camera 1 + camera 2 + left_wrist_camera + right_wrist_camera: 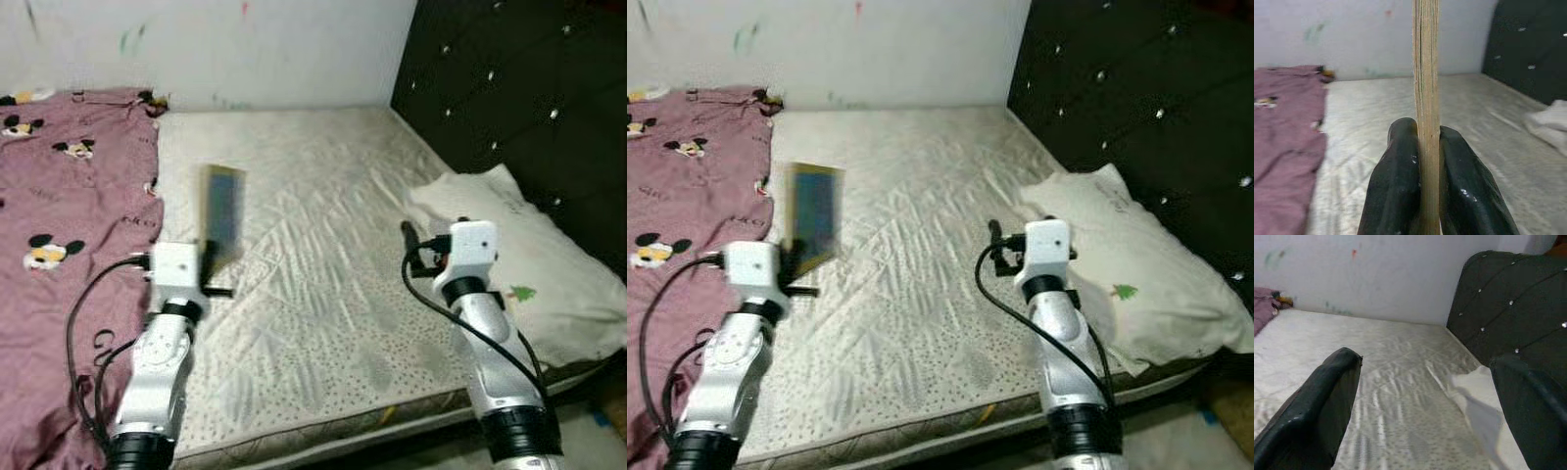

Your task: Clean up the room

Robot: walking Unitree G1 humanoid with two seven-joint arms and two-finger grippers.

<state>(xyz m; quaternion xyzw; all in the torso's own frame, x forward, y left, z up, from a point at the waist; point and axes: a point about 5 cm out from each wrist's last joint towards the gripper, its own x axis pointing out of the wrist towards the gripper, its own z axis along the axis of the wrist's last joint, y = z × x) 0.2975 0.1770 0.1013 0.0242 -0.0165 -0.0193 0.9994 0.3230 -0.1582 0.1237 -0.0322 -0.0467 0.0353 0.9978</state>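
Note:
My left gripper [212,270] is shut on a thin book [223,215] with a blue cover. It holds the book upright above the left part of the bare mattress [323,294]. In the left wrist view the book's page edge [1426,73] stands clamped between the two black fingers [1396,186]. My right gripper [1425,367] is open and holds nothing. It hovers over the right side of the mattress, just short of the white pillow [549,264].
A purple blanket [69,215] with cartoon mouse prints covers the left side of the bed. A black tufted headboard [529,88] stands on the right behind the pillow. A white wall [245,49] with small paint marks runs along the far edge.

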